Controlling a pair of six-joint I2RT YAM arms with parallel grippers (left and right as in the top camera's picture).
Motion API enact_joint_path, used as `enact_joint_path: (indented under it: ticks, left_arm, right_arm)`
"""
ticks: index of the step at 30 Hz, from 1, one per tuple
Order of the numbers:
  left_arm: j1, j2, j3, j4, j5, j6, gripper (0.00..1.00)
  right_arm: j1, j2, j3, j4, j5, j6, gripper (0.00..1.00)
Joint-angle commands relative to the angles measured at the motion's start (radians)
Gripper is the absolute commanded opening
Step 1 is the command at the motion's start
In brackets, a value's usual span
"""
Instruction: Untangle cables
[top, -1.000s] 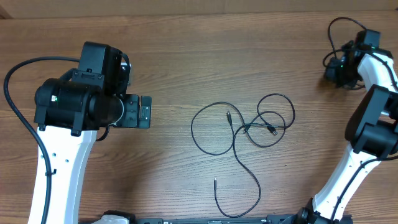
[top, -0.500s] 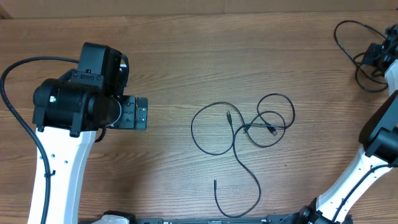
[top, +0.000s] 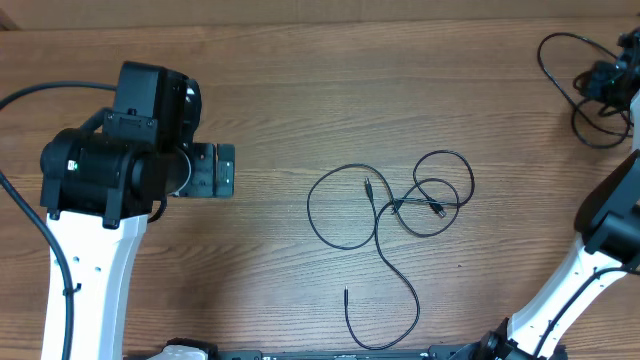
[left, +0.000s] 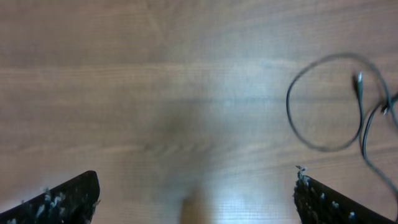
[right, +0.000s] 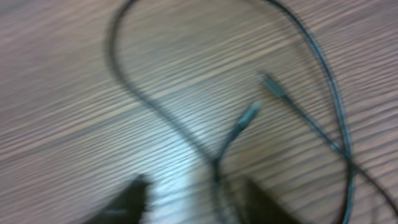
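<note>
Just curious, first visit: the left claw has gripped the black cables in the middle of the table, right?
No. The left claw is open and empty, hanging above the table beside the cables, which do lie in the middle. The left wrist view shows this.

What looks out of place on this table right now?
One black cable is looped at the table's far right corner by the right gripper, well apart from the others. The remaining cables in the middle cross each other in loose loops, not yet separated. Nothing looks damaged.
</note>
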Motion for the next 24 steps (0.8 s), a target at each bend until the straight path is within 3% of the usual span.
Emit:
enact_joint_path:
  ticks: [1, 9, 14, 18, 24]
  left_arm:
    - [-0.001, -0.018, 0.055, 0.056, -0.032, -0.015, 1.00]
    - [-0.001, -0.018, 0.153, 0.370, -0.077, -0.014, 1.00]
    - [-0.001, -0.018, 0.209, 0.558, -0.078, 0.006, 1.00]
    - [-0.001, -0.018, 0.235, 0.574, -0.077, 0.025, 1.00]
    - [-0.001, -0.018, 0.237, 0.535, -0.093, 0.046, 0.99]
  right_arm:
    - [0.091, -0.218, 0.063, -0.040, -0.030, 0.007, 1.00]
    - [0.230, -0.596, 0.063, -0.086, -0.139, 0.251, 1.00]
    - [0.375, -0.772, 0.063, -0.087, -0.081, 0.284, 1.00]
    - [0.434, -0.836, 0.040, -0.132, -0.011, 0.308, 1.00]
    - [0.428, -0.824, -0.144, -0.319, 0.039, 0.340, 1.00]
